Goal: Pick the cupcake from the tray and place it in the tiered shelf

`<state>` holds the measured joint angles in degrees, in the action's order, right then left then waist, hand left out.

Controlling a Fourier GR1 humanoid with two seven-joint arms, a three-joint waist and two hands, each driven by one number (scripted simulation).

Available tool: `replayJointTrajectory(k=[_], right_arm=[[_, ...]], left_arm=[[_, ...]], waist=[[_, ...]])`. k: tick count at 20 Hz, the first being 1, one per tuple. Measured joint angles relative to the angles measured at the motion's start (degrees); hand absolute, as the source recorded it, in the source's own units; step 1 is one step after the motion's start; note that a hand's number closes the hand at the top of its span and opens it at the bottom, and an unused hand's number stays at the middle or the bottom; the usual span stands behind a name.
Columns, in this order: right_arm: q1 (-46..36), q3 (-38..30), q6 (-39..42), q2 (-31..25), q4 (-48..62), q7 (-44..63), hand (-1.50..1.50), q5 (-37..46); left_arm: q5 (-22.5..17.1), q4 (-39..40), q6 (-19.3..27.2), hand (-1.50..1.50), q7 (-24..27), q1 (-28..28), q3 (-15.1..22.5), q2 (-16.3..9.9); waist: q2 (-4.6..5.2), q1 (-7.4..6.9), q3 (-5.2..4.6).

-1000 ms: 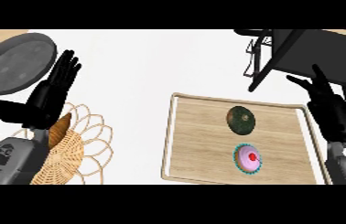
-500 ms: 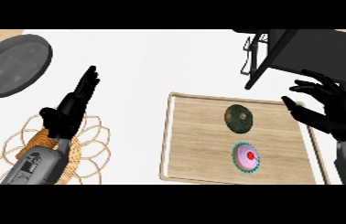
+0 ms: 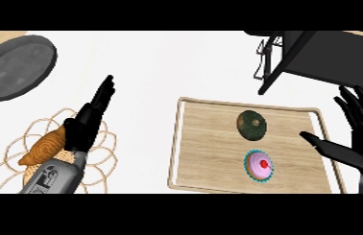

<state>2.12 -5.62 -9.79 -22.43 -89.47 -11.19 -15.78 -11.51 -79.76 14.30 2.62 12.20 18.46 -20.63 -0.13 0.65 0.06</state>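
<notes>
Light and soft-topped, the cupcake (image 3: 260, 165) at the tray's (image 3: 205, 147) five o'clock wants gripping by its wrapper; the right robot hand (image 3: 345, 144) hovers spread beside it.

The left hand (image 3: 86, 121) is showing as matte black, with slim, segmented fingers and a blocky black wrist section. Behind it, the left forearm (image 3: 55, 176) is showing as a grey metallic cylinder bearing darker markings on its casing. The right hand (image 3: 339, 145) is likewise appearing black, its thumb tapering to a point; its forearm is lying outside the view.
</notes>
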Motion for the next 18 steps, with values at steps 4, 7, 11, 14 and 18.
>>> replayJointTrajectory(k=[4,7,11,14,18], right_arm=[[1.73,1.70,7.43,-5.95,-4.53,3.90,-1.50,-0.29],[2.57,2.57,9.85,-10.48,-10.79,9.86,-1.50,0.58],[2.75,3.51,11.40,-14.78,-18.72,19.00,-1.50,1.90],[1.23,4.25,13.40,-19.26,-24.22,27.25,-1.50,2.21],[-0.24,6.80,17.87,-25.54,-29.69,36.19,-1.50,3.42]], left_arm=[[1.28,0.43,0.84,0.00,-0.89,0.81,0.31,1.14],[1.28,0.69,-0.03,0.00,-0.20,0.30,-0.20,1.00],[2.36,-0.72,0.41,0.00,-1.32,-0.19,-0.05,1.61],[2.46,-0.17,-0.17,0.00,-1.22,0.14,-0.57,1.60],[3.03,-0.02,0.07,0.00,-0.70,-0.04,-0.53,2.36]], waist=[[-0.02,0.02,-0.07],[-0.05,0.00,-0.13],[-0.06,-0.18,-0.14],[-0.04,-0.25,-0.18],[0.00,-0.55,-0.23]])
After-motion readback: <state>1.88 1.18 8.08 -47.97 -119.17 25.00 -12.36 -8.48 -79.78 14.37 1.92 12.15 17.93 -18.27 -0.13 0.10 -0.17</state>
